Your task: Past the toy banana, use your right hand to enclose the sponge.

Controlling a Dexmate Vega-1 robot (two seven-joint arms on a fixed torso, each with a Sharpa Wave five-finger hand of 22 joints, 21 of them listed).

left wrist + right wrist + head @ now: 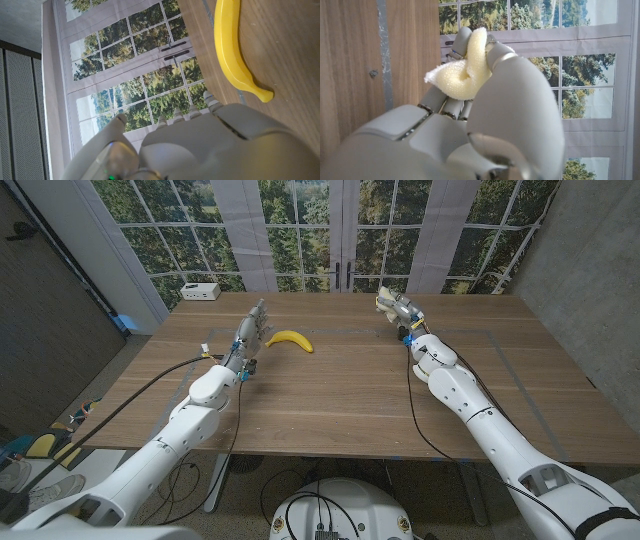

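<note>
Since the robot's right hand [470,115] already has its fingers [462,42] curled around the soft pale-yellow foam sponge [465,67], the main part of the task looks done: the right wrist view shows the sponge folded and squeezed between the fingers and the thumb, so the hand is clamped on it. From the head view, the same right hand [400,310] is far out over the brown wooden table [350,400], near its far edge, and the sponge [386,299] peeks out at the fingertips. The sponge is lifted clear of the table. The smooth yellow plastic toy banana [289,340] lies well apart from the right hand, on the side of the left hand [249,332] and just beside that hand's fingertips; in the left wrist view the banana [232,47] rests on the wood just beyond the left hand [200,145]. The left hand holds nothing and its fingers are apart. What is left, in judgement, is only to keep the grasp firm. No brand, label or readable writing can be seen; the small white box [200,291] at the table's far corner is too small to read.
</note>
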